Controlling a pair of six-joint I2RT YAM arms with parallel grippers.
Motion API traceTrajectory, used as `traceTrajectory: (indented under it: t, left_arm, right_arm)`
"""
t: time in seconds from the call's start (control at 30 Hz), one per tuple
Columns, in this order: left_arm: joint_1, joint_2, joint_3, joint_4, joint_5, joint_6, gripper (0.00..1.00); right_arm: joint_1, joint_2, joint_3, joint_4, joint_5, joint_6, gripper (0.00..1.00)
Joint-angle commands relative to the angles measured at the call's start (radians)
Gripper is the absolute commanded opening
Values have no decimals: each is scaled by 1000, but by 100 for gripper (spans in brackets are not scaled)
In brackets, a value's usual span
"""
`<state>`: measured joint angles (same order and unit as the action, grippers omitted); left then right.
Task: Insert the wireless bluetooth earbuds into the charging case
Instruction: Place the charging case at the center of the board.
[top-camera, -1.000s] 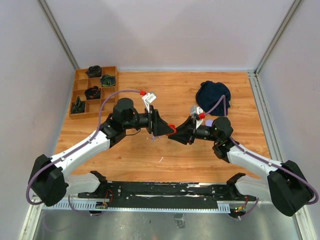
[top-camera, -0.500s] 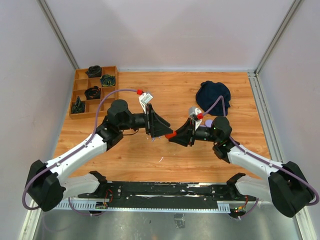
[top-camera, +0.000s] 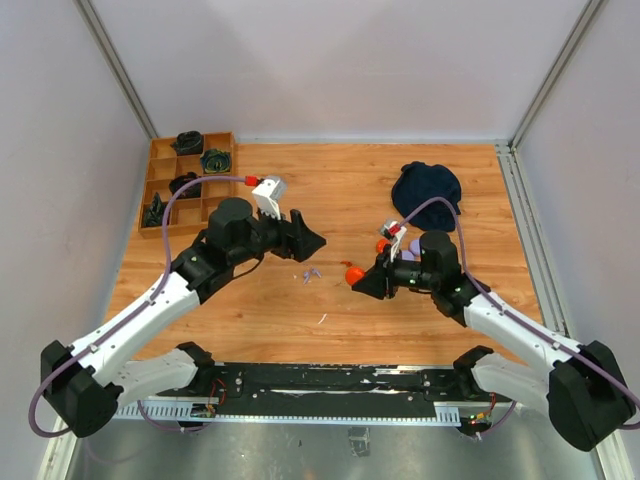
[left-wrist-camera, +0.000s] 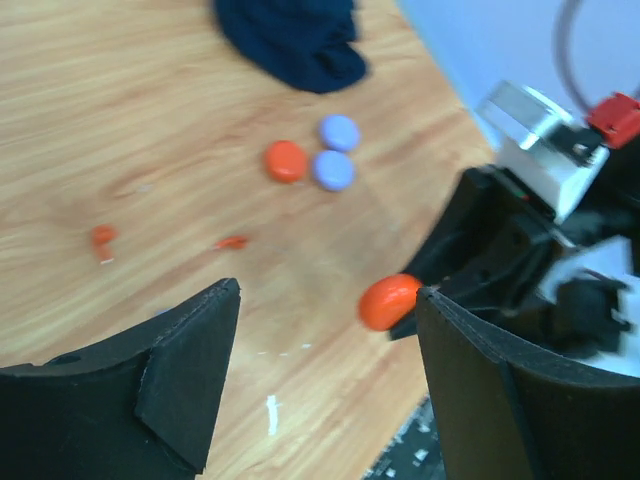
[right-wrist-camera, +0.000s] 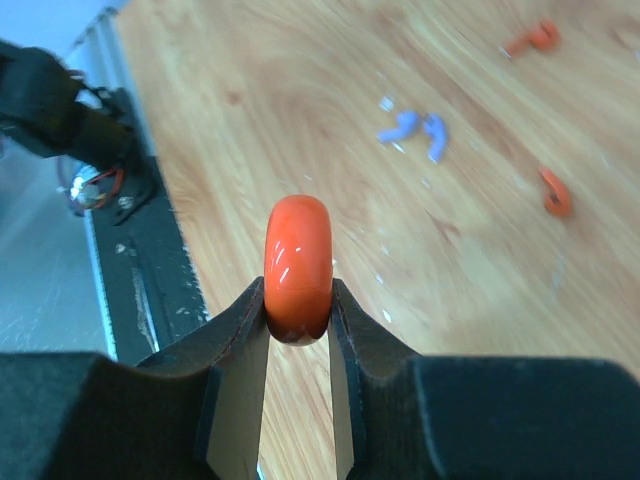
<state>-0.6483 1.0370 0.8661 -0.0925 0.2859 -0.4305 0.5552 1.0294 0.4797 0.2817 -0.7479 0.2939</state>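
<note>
Pinches a glossy orange-red round plastic charging case (right-wrist-camera: 297, 265) on edge in the right gripper (right-wrist-camera: 298, 305), clear above the wooden tabletop (top-camera: 250, 300). Holds the left gripper (left-wrist-camera: 328, 300) released and empty, fingers spread, facing the right one. Shows the tiny pale lilac plastic earbuds (right-wrist-camera: 412, 130) lying together on the wood near both grippers — two tiny orange-red earbuds (right-wrist-camera: 555, 192) scattered apart close by.

No text, label, brand or number can be read in any view. Everything shown is plain or too blurred.
</note>
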Motion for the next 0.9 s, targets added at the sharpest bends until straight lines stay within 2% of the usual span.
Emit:
traceTrajectory:
  t: [0.0, 0.13, 0.3, 0.47, 0.7, 0.87]
  left_arm:
    - [4, -49, 43, -192, -375, 70, 77]
    - [4, -85, 49, -248, -552, 113, 82]
    - [4, -120, 56, -279, -674, 151, 85]
    - [4, -136, 43, -276, -731, 174, 89]
    - [22, -129, 9, -265, -732, 177, 89]
    - [35, -125, -1, -275, -731, 171, 90]
  right_arm:
    - [-70, -17, 7, -268, 153, 44, 10]
    - [-167, 3, -21, -360, 183, 100, 11]
    - [-308, 29, -93, -386, 184, 169, 11]
    - [-404, 74, -109, -447, 216, 154, 13]
    - [-457, 156, -126, -463, 248, 127, 18]
    - [-474, 121, -134, -483, 292, 138, 35]
